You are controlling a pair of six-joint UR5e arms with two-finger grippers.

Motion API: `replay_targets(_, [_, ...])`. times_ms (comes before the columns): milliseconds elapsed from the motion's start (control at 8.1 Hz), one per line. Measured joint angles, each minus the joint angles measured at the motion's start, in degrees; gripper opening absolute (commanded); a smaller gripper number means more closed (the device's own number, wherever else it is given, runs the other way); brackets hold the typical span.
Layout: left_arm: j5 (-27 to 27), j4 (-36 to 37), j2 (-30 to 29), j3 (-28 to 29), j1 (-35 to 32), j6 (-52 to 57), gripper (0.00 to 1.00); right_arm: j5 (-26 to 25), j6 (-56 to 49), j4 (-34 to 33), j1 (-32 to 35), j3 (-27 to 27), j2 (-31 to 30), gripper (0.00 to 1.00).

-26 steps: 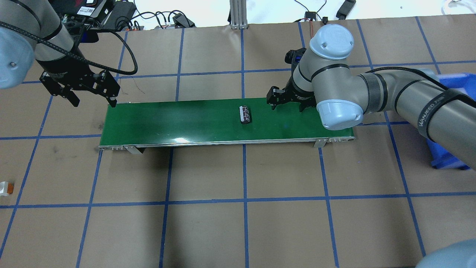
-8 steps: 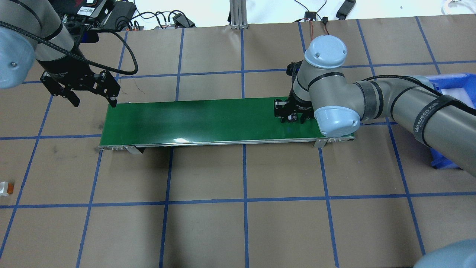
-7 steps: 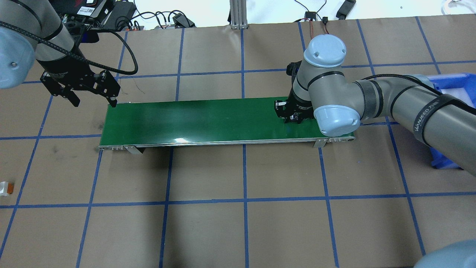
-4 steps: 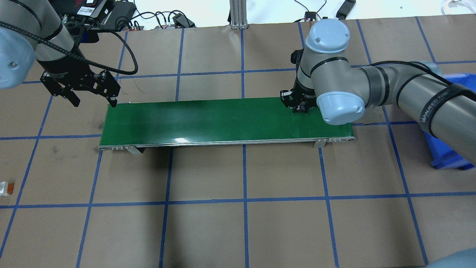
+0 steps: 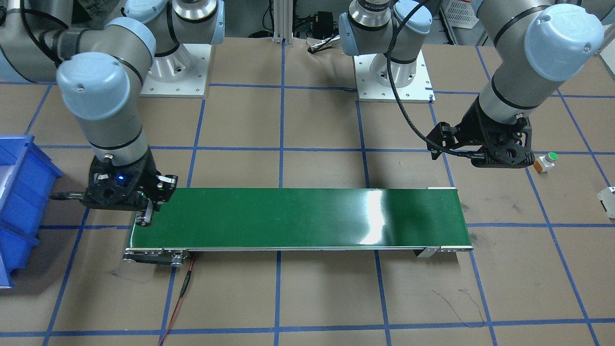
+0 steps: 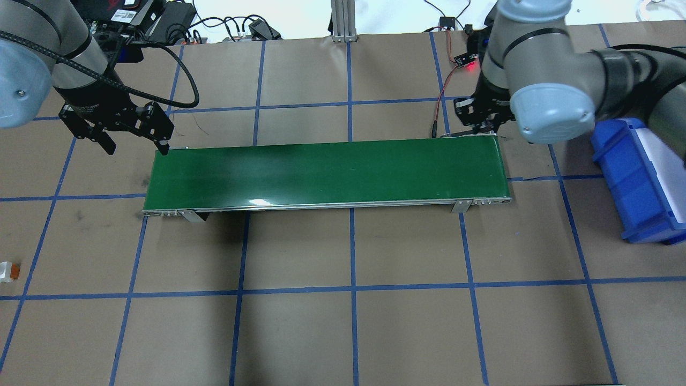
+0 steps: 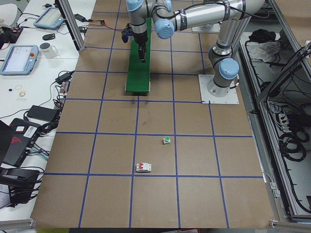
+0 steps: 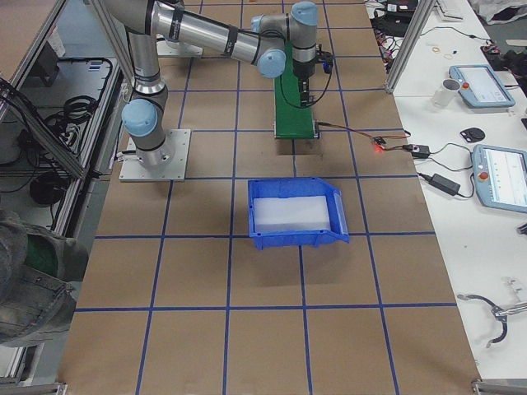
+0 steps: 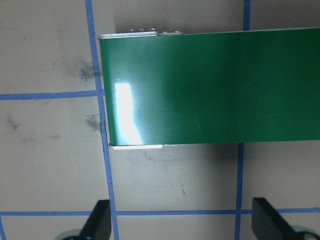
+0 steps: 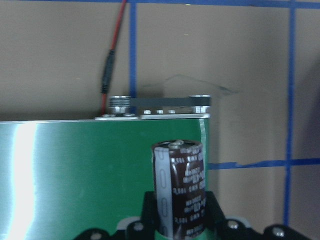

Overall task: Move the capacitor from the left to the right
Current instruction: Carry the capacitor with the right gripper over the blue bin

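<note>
The capacitor (image 10: 178,170), a dark brown cylinder with a pale stripe and printing, lies on its side between the fingers of my right gripper (image 10: 178,212), which is shut on it. The gripper (image 6: 478,120) holds it above the right end of the green conveyor belt (image 6: 327,171), by the belt's far corner. In the front-facing view this gripper (image 5: 144,214) hangs over the belt's left end. My left gripper (image 6: 135,142) is open and empty, just off the belt's left end; its fingers (image 9: 97,225) frame bare table in the left wrist view.
A blue bin (image 6: 638,177) sits on the table to the right of the belt. An orange-and-white button with a green cap (image 5: 545,161) and a white boxy part (image 5: 606,201) lie on the table beyond my left gripper. A red wire (image 6: 442,107) runs to the belt's right end.
The capacitor rode the belt rightward. My right gripper came down, shut on it, lifted it and moved right and away toward the belt's far right corner. The left arm has not moved.
</note>
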Motion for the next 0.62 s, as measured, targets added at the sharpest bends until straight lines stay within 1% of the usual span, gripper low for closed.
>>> replay_targets(123, [0.0, 0.0, 0.0, 0.0, 0.0, 0.0, 1.0, -1.8, -3.9, 2.2, -3.7, -0.2, -2.4, 0.0])
replay_targets(370, [-0.1, 0.3, 0.0, 0.0, 0.0, 0.0, 1.0, -7.1, -10.8, 4.5, -10.7, -0.4, -5.9, 0.0])
replay_targets(617, [-0.1, 0.7, -0.1, 0.1, 0.1, 0.0, 1.0, -9.6, -18.3, 5.7, -17.1, -0.9, -7.4, 0.0])
